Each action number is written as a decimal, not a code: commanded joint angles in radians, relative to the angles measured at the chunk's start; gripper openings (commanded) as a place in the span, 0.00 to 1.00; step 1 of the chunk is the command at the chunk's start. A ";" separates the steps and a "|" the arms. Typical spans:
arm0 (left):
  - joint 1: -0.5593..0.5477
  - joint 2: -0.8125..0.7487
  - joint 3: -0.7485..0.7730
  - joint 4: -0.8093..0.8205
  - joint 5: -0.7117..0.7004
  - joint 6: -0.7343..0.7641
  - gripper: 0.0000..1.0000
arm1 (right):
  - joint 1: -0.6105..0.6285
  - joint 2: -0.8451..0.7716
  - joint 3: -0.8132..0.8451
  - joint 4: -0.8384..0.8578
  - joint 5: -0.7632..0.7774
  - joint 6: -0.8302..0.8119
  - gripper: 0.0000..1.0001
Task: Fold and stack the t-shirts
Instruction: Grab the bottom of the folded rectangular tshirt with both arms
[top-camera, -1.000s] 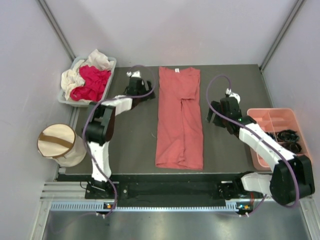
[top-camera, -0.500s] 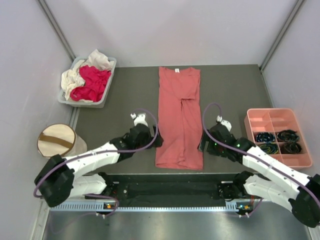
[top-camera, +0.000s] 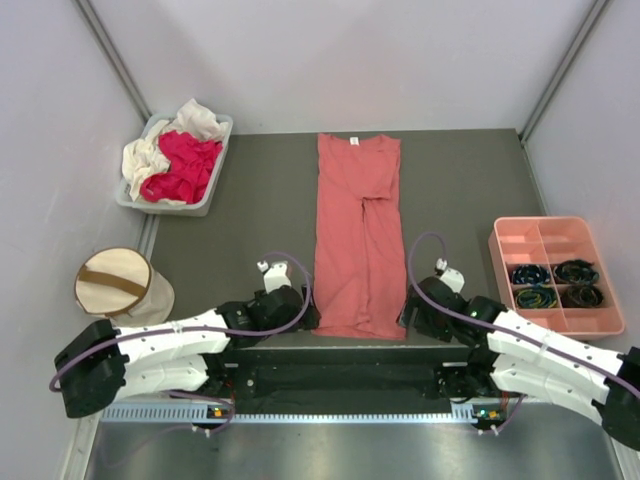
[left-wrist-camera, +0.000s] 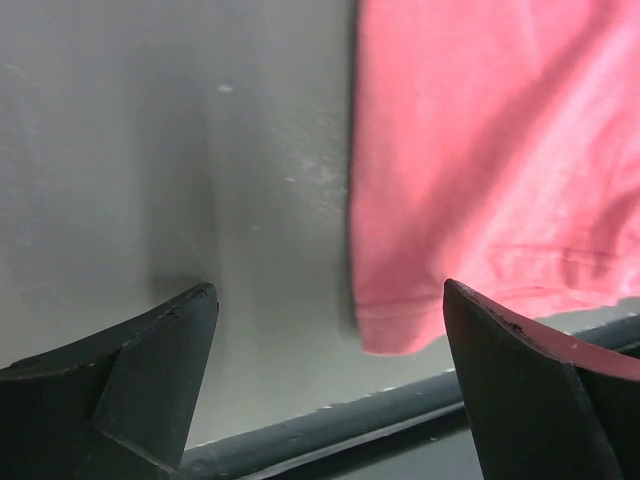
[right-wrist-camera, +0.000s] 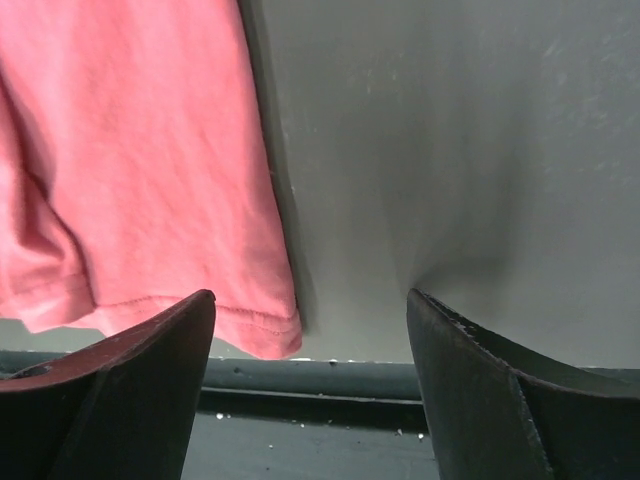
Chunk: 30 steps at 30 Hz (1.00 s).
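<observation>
Both arms have pulled back to the near edge since a second ago. From above, we see the left gripper (top-camera: 303, 316) and right gripper (top-camera: 408, 316) flanking the near hem of the salmon-pink shirt (top-camera: 360, 230), which lies flat and lengthwise on the table (top-camera: 250, 220). The magenta-red shirt (top-camera: 185, 165) and cream-white shirt (top-camera: 145, 158) are heaped in the grey bin (top-camera: 222, 126) at far left.

At the left wrist, we find the fingers spread wide, with the shirt's (left-wrist-camera: 490, 150) near left corner between them.

At the right wrist, the fingers likewise stand apart over the shirt's (right-wrist-camera: 130, 150) near right corner, holding nothing.
</observation>
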 joint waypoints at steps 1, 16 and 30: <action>-0.045 0.034 -0.028 0.035 -0.004 -0.078 0.99 | 0.062 0.058 -0.013 0.076 0.033 0.074 0.74; -0.105 0.136 -0.025 0.115 -0.007 -0.085 0.64 | 0.206 0.157 0.025 0.103 0.062 0.167 0.55; -0.109 0.175 -0.048 0.168 -0.027 -0.085 0.33 | 0.242 0.171 -0.003 0.086 0.096 0.229 0.43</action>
